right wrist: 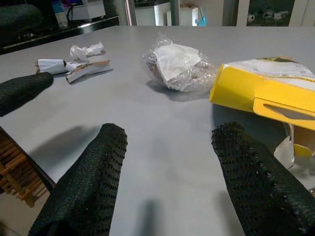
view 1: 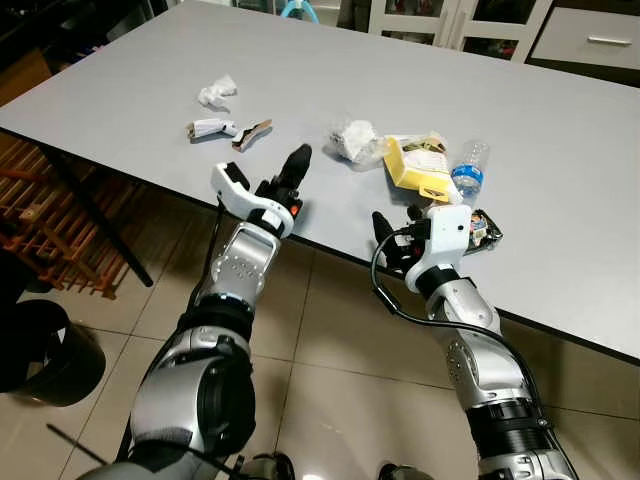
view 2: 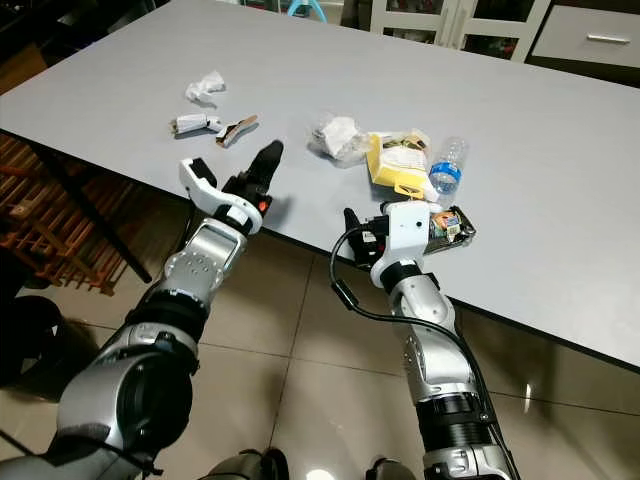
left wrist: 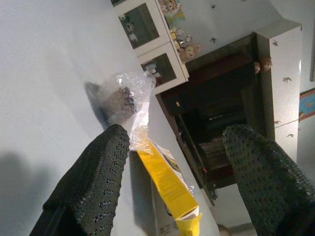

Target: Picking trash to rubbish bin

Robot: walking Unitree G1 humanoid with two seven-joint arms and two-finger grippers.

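A large grey rectangular table (view 1: 560, 140) carries a scatter of trash along its near edge. Toward the table's left end lie a crumpled white paper tissue (view 1: 217, 92), a short rolled white paper tube (view 1: 210, 128) and, just beside it, a torn strip of brown cardboard (view 1: 252, 134). Farther right along the same edge sits a ball of clear plastic wrap with white paper inside (view 1: 355, 142), touching an opened yellow cardboard box (view 1: 415, 165). A crushed clear plastic bottle with a blue label (view 1: 468, 170) lies just right of the box. A small dark shiny wrapper (view 1: 484, 229) rests at the near edge, just beside the right wrist.

The left gripper (view 1: 288, 180) is raised at the near edge, between the cardboard strip and the plastic-wrap ball, its fingers pointing over the tabletop. In the left wrist view its two black fingers (left wrist: 93, 182) stand wide apart and hold nothing, with the wrap ball and yellow box ahead of them.

The right gripper (right wrist: 165, 182) hovers at the near edge in front of the yellow box, fingers spread wide and empty.

A black round rubbish bin (view 1: 45, 350) stands on the beige tiled floor (view 1: 330, 380), below the table's left end, next to a brown wooden rack (view 1: 70, 225).
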